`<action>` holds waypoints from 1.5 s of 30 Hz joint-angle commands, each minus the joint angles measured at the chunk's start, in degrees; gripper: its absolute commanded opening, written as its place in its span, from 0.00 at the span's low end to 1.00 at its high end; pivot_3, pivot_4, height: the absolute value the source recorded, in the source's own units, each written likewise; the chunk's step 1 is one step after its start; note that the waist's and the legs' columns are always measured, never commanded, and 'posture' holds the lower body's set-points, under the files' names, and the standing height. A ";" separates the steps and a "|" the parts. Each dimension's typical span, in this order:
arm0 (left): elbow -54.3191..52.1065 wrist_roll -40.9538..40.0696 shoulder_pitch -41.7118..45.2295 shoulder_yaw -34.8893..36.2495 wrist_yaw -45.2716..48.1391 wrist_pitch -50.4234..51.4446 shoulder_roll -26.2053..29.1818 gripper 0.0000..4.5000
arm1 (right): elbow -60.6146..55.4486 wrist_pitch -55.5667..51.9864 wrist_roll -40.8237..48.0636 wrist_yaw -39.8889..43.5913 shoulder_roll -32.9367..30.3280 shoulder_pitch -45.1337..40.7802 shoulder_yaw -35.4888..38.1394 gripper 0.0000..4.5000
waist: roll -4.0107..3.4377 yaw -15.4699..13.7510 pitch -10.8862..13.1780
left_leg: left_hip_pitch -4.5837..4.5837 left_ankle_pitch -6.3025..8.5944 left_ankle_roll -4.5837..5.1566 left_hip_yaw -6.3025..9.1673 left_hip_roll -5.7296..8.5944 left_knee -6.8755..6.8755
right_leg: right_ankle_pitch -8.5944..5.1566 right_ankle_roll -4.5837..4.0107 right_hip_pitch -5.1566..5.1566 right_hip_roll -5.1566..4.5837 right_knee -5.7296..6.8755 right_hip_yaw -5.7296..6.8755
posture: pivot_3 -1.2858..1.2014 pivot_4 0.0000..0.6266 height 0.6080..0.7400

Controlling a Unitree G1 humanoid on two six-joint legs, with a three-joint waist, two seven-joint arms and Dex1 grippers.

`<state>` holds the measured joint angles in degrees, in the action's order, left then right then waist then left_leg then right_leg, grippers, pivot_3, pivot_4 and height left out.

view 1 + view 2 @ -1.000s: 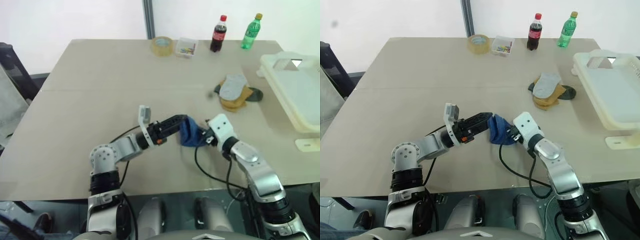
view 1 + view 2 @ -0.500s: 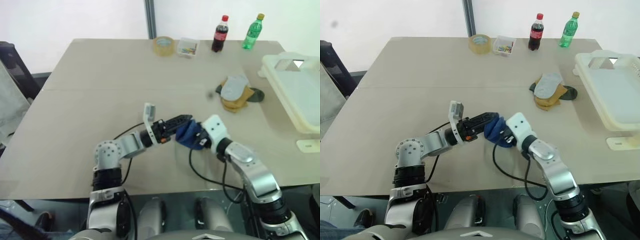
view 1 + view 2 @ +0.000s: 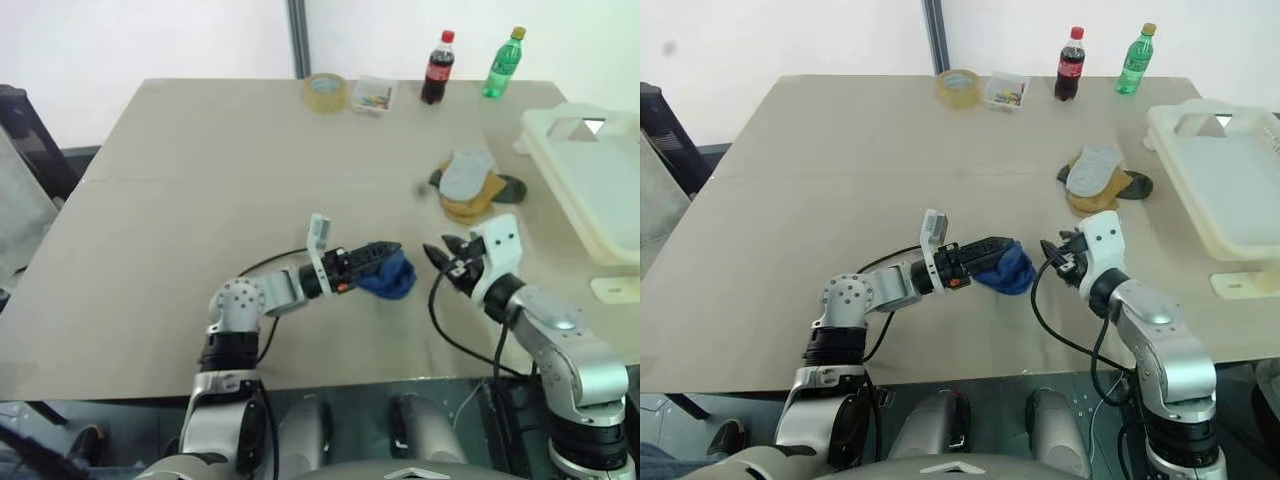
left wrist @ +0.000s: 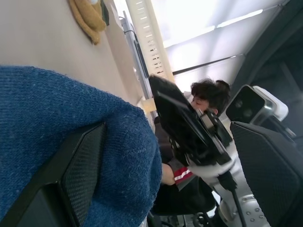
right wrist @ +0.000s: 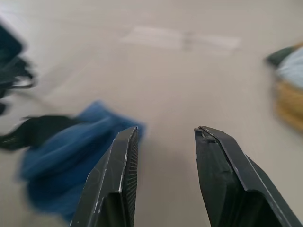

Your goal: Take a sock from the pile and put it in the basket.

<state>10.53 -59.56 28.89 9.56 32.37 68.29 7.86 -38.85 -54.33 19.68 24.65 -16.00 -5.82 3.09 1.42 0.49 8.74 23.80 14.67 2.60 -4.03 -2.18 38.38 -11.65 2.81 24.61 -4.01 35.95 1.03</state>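
Beige and wide, the tabletop (image 3: 200,180) fills the middle of a bright room with a white wall behind it. Over its near part the left claw (image 3: 385,256) reaches across with the soft royal-blue sock (image 3: 392,276) over one of its two black fingers — the fingers stand wide apart, and much of the space between them is empty. The right claw (image 3: 447,254) points at the sock from the other side, just beside it but not touching. Its fingers are partly apart and hold nothing.

Beyond the right claw, and a little to its right, lies the small pile of socks (image 3: 472,185) — pale grey on top, mustard yellow under it, black at the edges. Further right of that claw sits the big cream-white plastic basket (image 3: 588,185), well apart from the sock.

Looking along the right claw's own fingers (image 5: 118,184), the blue sock (image 5: 71,156) lies ahead and to one side, blurred. Looking along the left claw, the knit of the sock (image 4: 57,118) shows up very close against one finger (image 4: 71,175), and past the table edge sits a person with dark hair (image 4: 210,94).

At the far edge of the table stand a roll of clear tape (image 3: 325,91), a small clear box (image 3: 372,95), a dark cola bottle (image 3: 436,68) and a green bottle (image 3: 503,63).
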 commanded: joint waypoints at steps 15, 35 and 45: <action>-0.07 2.40 -0.02 -1.00 3.80 -0.65 -0.53 1.00 | 2.67 -8.74 3.58 -11.52 4.34 -4.18 -1.98 0.99 | 0.00 0.09 0.00 | 0.00 0.00 0.01 -0.01 0.01 0.02 | 0.01 0.01 0.00 0.00 0.01 -0.01 | 0.52 0.24 1.00; -0.65 4.10 -0.07 -0.39 5.34 -2.00 0.05 1.00 | 14.63 -15.90 16.36 -10.26 16.00 -4.08 3.67 0.06 | -0.04 0.44 -0.04 | -0.05 0.00 0.01 0.00 -0.04 0.02 | 0.03 0.03 -0.01 0.03 0.05 -0.01 | 0.52 0.24 1.00; -7.63 8.76 -2.40 -4.43 7.53 -5.68 5.31 1.00 | 17.04 -15.37 18.78 -12.98 16.85 -5.55 8.24 0.03 | 0.01 0.80 -0.10 | -0.12 0.00 0.00 -0.02 -0.09 0.03 | 0.03 0.01 -0.02 0.08 0.14 -0.04 | 0.52 0.24 1.00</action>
<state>7.65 -52.87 27.41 7.45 37.95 64.68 11.07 -22.48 -69.68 38.13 12.74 0.89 -11.52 10.60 1.43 1.29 8.63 23.69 14.67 2.60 -4.05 -2.27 38.40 -11.62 2.82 24.59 -3.94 36.09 0.99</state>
